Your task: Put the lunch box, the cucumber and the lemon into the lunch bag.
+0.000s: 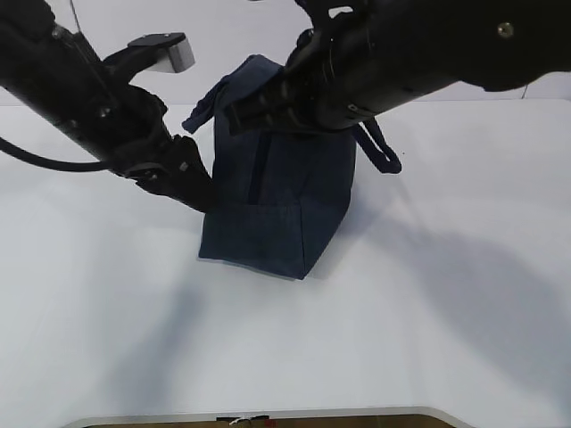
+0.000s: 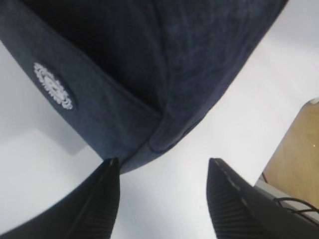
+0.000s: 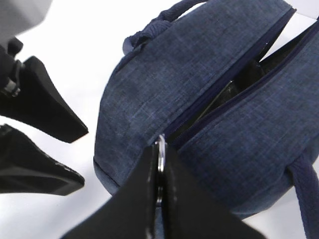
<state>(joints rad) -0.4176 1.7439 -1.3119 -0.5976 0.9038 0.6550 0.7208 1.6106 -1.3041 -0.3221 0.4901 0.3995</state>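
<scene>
Right wrist view: right tool [image 3: 160,169] pinches ring pull [image 3: 160,149].

black arms [image 1: 80,89], silver screw, ribbed black gripper [image 2: 162,199] fingers.

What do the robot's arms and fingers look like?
Both arms are black and chunky. The left arm has a black cable hanging off it and a grey box on top. The right arm has small silver screws. The fingers are black, wedge-shaped and ribbed with thin lines.
</scene>
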